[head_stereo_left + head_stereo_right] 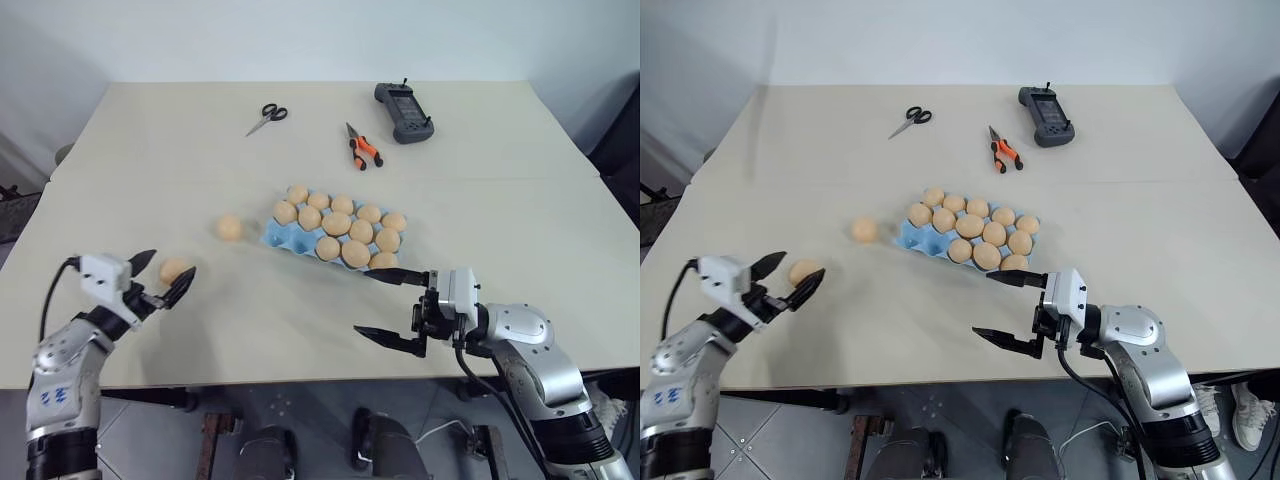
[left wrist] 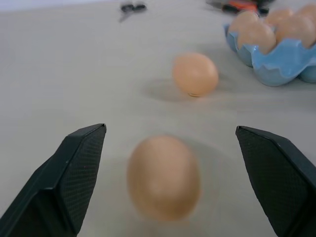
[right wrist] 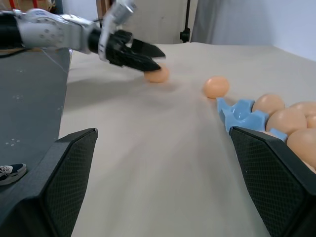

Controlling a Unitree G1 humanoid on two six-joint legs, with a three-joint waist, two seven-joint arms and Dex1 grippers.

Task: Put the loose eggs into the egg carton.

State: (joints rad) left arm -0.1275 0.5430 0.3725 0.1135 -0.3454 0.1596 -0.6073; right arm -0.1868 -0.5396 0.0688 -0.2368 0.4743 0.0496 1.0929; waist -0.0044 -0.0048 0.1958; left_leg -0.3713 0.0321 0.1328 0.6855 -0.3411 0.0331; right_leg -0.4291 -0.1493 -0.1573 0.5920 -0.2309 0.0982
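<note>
Straddling one loose egg [image 1: 174,269] on the desk [image 1: 500,160], the left tool [image 1: 165,277] gapes wide, gripping nothing; right tool [image 1: 390,305] likewise wide, empty.

Two loose eggs [image 1: 229,227] left of egg carton [image 1: 275,236]

Silver-grey arms; white wrists; black cables; black-fingered left hand [image 1: 165,282].

Loose eggs on the surface: two, one nearer the carton [image 1: 229,227], one between the left hand's fingers
Egg carton [image 1: 274,236]: one, light blue
Eggs in the carton [image 1: 337,223]: thirteen
Scissors [image 1: 267,117]: one pair
Pliers [image 1: 362,147]: one pair, orange-handled
Handheld controller [image 1: 403,112]: one, dark grey
</note>
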